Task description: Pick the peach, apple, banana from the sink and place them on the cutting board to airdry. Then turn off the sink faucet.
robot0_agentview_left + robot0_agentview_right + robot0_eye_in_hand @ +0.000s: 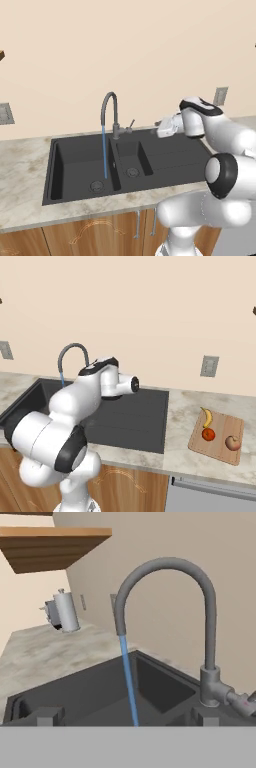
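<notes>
Item: my pincer (159, 128), jaws spread wide, nothing held, hanging over the drainboard at 3 o'clock of the sink faucet (111, 112). Faucet: blue stream running into the large basin of the sink (75, 167). Cutting board (223, 448): banana (207, 417) at 11 o'clock, apple (208, 434) centre, peach (232, 443) at 4 o'clock.

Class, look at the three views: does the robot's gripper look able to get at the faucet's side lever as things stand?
Probably yes. The open gripper hangs above the drainboard just right of the sink faucet, facing it, and its lever sticks out on that same side. Nothing stands between them, and water is running.
</notes>
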